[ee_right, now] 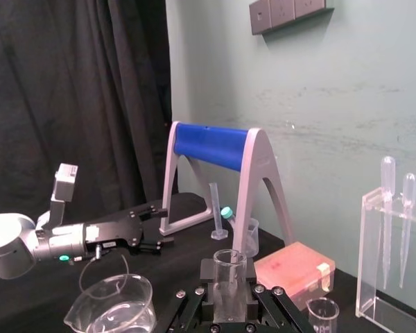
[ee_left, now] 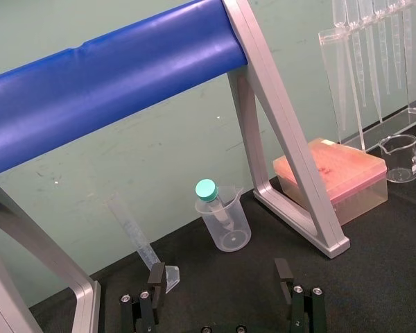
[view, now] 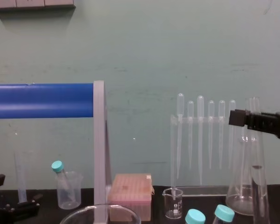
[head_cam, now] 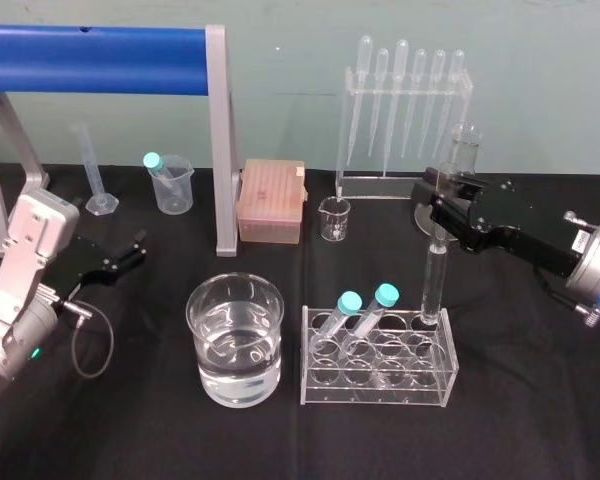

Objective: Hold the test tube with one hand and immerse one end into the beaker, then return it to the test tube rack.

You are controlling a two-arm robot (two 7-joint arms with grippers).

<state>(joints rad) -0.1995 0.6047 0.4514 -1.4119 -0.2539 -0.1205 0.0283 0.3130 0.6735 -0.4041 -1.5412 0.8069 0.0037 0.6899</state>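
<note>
A: Where is the test tube?

B: You have the test tube (head_cam: 435, 280) upright at the back right corner of the test tube rack (head_cam: 380, 402), with its rounded end just above that corner hole.

A: What has hold of it?

B: Your right gripper (head_cam: 443, 203). Its two black fingers are closed on the glass just under the open rim, and in the right wrist view the rim stands up between them. The arm reaches in from the right side of the table (head_cam: 130, 420).

A: And the beaker?

B: The beaker (head_cam: 235, 340) stands on the table just beside the rack, on its left, partly filled with clear liquid. It is apart from the tube you are holding.

A: Anything in the rack?

B: Two teal-capped tubes (head_cam: 350, 301) lean in its left holes, near the glass tube but not touching it.

A: The other arm?

B: Your left gripper (head_cam: 130, 253) is over the table's left side, well apart from the beaker. Its fingers are spread wide with nothing between them.

A: And behind?

B: A small glass beaker (head_cam: 334, 218) and a pink tip box (head_cam: 270, 200) stand behind the rack. A pipette stand (head_cam: 405, 100) is at the back, and a conical flask (view: 240, 191) sits beyond your right gripper.
</note>
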